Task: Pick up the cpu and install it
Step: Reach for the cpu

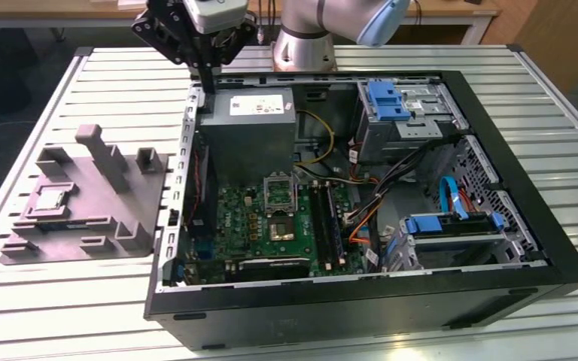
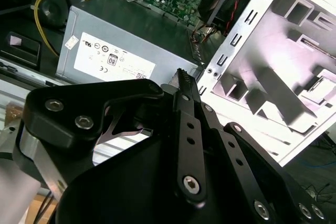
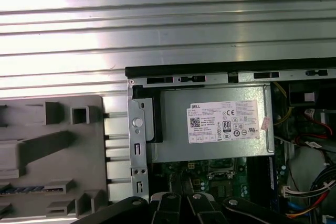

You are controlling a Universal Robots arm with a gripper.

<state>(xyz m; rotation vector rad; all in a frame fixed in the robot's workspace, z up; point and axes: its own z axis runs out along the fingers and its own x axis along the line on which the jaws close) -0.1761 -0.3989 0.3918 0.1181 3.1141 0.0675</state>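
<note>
Seen from my remote station: a white printed label (image 3: 224, 121) lay on the grey power supply (image 3: 176, 129) inside the computer case (image 3: 210, 69), a small sticker (image 3: 264, 123) at its edge. I read off no print.

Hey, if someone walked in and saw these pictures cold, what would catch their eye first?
The big black open case takes up most of the table in the exterior view, its green motherboard laid bare. On that view's left a grey tray carries the small silvery cpu. The black claw hangs empty over the case's far corner on that side.
</note>
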